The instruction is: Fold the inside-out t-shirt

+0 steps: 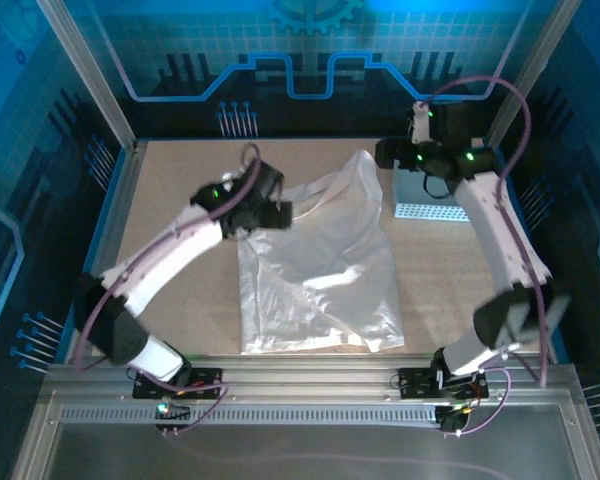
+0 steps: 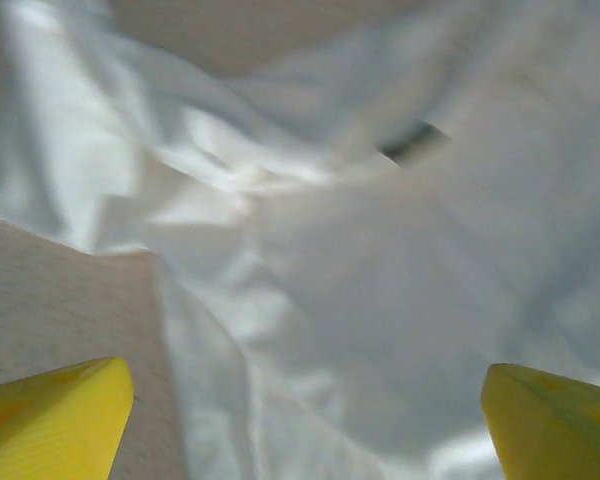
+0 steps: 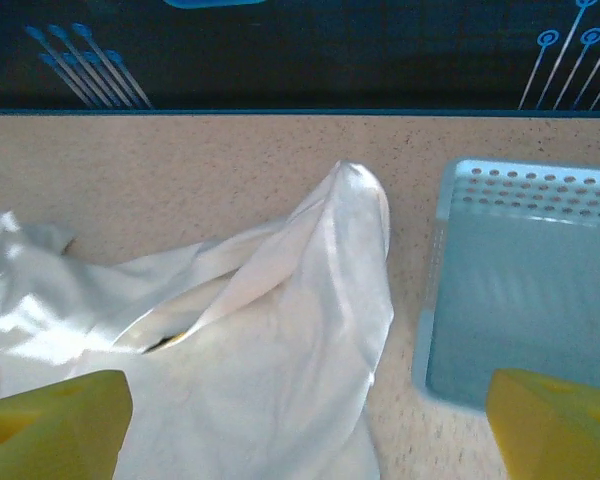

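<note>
The inside-out t-shirt is lying spread and loosely creased on the middle of the table, with its far tip reaching toward the basket. The left fingers are hovering over the shirt's far left edge and the right fingers over its far tip. Both pairs are standing wide apart and gripping nothing, probably positioned to take fresh holds for a fold.
</note>
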Available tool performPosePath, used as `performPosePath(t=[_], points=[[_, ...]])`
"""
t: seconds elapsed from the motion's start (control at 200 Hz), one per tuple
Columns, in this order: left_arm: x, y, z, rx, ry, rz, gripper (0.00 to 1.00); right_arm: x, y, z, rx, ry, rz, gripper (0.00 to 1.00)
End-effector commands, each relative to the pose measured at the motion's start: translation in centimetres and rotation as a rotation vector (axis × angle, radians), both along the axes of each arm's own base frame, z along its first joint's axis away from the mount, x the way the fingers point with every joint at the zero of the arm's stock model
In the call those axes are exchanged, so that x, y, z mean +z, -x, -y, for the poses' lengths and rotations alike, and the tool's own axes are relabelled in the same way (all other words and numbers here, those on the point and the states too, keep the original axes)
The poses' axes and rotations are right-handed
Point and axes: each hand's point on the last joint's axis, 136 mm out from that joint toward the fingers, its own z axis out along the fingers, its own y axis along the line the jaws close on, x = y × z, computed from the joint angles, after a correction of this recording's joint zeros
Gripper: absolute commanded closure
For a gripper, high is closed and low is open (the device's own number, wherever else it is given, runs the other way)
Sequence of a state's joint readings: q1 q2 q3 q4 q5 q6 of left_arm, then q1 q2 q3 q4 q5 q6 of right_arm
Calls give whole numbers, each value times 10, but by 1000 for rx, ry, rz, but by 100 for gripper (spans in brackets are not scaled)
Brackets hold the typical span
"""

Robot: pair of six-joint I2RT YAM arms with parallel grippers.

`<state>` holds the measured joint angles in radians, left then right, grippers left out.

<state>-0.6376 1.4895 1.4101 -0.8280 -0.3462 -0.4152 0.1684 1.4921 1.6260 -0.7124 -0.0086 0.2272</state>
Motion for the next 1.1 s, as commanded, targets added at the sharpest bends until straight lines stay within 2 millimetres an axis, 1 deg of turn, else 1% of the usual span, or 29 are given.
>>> performPosePath(t=[0.0,0.12,0.15,0.175,0.22,0.27,0.275,0.355,0.385,0.405,0.42,0.455,0.53,0.615,0.7,0.795,0.92,1.09], points=[[-35,50,12,-100,-108,-45,9,0,43,3,-5,-41,26,6],[-65,110,44,-263,-173,-99,9,-27,86,-1,8,-84,-15,5],[-73,123,52,-306,-184,-114,9,-39,98,-2,5,-92,-34,5],[-80,133,58,-337,-195,-123,10,-44,104,-2,7,-95,-40,5],[-91,152,70,-409,-207,-146,10,-58,118,-4,10,-97,-66,5],[-102,168,80,-471,-227,-172,10,-73,130,-3,5,-98,-89,5],[-103,169,81,-474,-228,-176,10,-78,133,-3,5,-98,-97,4],[-121,186,89,-532,-211,-248,13,-100,150,-4,5,-114,-138,4],[-127,188,89,-536,-208,-261,13,-110,157,-5,4,-122,-158,4],[-130,190,90,-541,-206,-269,14,-110,159,-6,5,-129,-156,4],[-133,191,90,-545,-207,-277,14,-121,163,-5,4,-128,-180,4],[-139,194,91,-561,-206,-294,14,-131,171,-6,8,-132,-202,4],[-150,198,94,-583,-217,-330,14,-145,181,-7,8,-135,-230,4],[-160,200,98,-594,-232,-357,14,-154,189,-8,10,-150,-250,3],[-169,203,102,-606,-228,-376,14,-161,193,-9,11,-150,-264,4],[-179,203,107,-611,-238,-393,15,-161,194,-10,10,-152,-265,3],[-193,202,109,-606,-275,-417,21,-160,194,-9,9,-150,-259,3],[-203,195,104,-591,-339,-408,29,-159,193,-11,16,-161,-257,3]])
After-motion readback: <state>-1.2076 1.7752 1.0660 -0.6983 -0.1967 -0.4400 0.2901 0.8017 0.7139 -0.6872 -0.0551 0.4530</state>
